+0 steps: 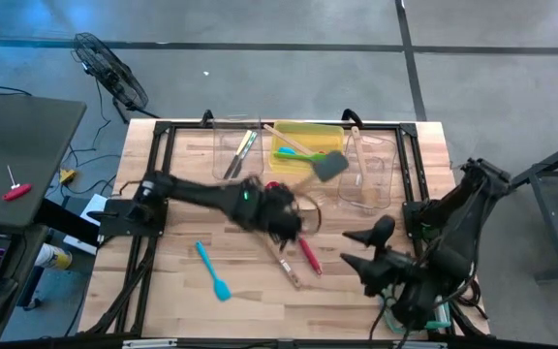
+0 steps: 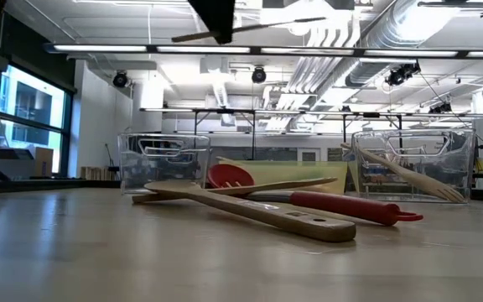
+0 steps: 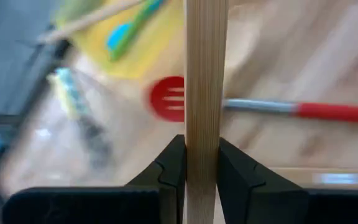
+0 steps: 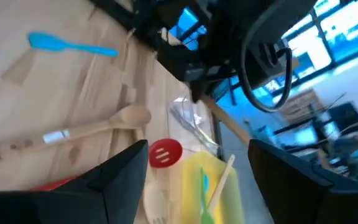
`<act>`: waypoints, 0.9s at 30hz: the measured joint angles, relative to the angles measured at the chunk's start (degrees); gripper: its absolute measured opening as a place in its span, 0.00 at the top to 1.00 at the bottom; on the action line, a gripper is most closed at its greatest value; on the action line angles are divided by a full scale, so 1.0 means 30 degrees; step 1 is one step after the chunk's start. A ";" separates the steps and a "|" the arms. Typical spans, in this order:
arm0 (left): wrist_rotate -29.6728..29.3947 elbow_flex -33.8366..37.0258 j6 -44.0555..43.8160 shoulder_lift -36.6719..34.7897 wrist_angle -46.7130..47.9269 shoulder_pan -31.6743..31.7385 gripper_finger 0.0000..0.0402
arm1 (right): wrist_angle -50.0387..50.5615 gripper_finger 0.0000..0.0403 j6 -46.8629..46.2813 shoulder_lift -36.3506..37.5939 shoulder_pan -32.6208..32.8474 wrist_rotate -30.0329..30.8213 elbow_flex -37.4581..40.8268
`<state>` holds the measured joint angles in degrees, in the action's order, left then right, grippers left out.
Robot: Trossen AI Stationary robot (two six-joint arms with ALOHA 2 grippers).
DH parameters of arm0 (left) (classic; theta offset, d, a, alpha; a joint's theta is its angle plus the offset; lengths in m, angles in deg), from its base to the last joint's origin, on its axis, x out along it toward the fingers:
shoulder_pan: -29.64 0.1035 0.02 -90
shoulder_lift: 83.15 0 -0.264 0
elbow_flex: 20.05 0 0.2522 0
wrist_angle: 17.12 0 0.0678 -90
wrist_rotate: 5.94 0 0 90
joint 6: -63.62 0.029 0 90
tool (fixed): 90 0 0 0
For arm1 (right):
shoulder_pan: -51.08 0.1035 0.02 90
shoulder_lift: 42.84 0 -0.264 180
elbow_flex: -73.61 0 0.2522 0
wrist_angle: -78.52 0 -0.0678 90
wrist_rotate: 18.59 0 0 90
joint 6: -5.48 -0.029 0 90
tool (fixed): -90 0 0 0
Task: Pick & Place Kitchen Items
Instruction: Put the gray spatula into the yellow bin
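Grey-headed wooden spatula [image 1: 325,167], clamped by my left gripper [image 3: 202,163], hangs toward the yellow bin [image 1: 308,131] for dropping; my right gripper [image 4: 194,171] waits open.

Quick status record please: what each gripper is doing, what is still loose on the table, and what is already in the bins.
left gripper: shut on wooden utensil, mid-table
right gripper: open, holding nothing
loose on table: blue spatula, red slotted spatula, wooden spoon
yellow bin: green and wooden utensils
left clear bin: cutlery
right clear bin: wooden fork
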<state>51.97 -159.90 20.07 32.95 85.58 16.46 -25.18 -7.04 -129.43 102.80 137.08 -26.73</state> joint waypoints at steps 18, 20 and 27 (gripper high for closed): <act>0.5515 -0.1246 1.5727 -0.0262 0.0242 1.1078 0.87 | 0.1237 0.33 -0.4350 0.1239 0.0138 -0.1396 0.0000; 0.5512 -0.1139 1.6902 -0.0066 0.0464 1.1884 0.87 | 0.1595 0.33 -0.4997 0.1239 0.0138 -0.1018 0.0000; 0.4859 -0.1092 2.1518 0.1820 0.0357 1.2268 0.87 | 0.2928 0.33 -0.7651 0.1239 -0.0041 0.1347 0.0000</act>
<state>66.55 -163.18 84.62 38.41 86.65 53.26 -16.39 -30.00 -125.71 102.68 141.12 -26.73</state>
